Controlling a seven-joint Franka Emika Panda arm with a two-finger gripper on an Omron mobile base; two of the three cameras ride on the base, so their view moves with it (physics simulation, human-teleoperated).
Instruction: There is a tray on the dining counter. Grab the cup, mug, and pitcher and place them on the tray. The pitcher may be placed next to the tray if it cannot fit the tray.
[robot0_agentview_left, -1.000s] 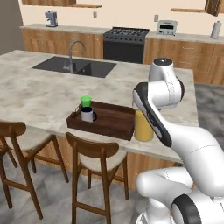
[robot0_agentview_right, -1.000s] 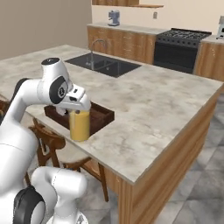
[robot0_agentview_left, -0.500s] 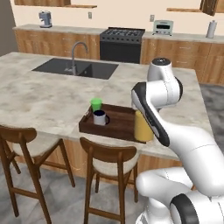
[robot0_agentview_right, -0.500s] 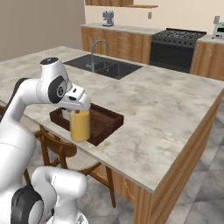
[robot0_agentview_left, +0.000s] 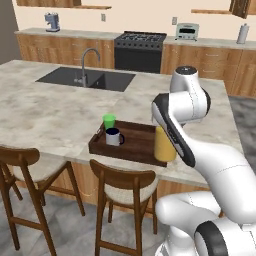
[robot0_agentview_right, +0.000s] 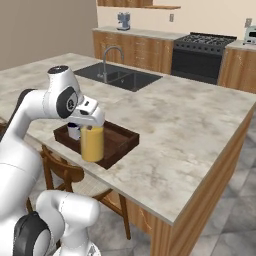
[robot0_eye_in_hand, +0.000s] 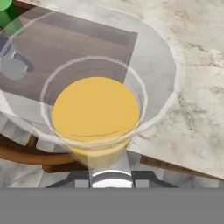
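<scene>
The pitcher (robot0_agentview_right: 92, 143) of orange-yellow liquid stood upright at the near right corner of the tray (robot0_agentview_left: 136, 141), directly under the white hand, close to the front edge of the desk (robot0_agentview_left: 45, 110). From the base views I could not tell whether its base rested inside the tray, on its rim, or hung just above it.

The gripper (robot0_agentview_right: 91, 121) sat at the pitcher's top, narrowed about the glass and apparently holding it, though its fingertips were hidden behind the hand and the rim. In the hand view the pitcher (robot0_eye_in_hand: 95, 118) lay right below the camera, its round mouth and the liquid surface taking up the middle, with the tray's corner (robot0_eye_in_hand: 78, 39) behind it and marbled stone to the right.

The green cup (robot0_agentview_left: 109, 121) stood at the far left end of the tray, and the grey mug (robot0_agentview_left: 113, 136) stood just in front of it, handle turned toward the pitcher. Both were well apart from the pitcher, with bare tray floor between.

A sink (robot0_agentview_left: 87, 80) with a faucet was set into the desk farther back. Two wooden stools (robot0_agentview_left: 125, 187) stood along the near side, one below the tray.
</scene>
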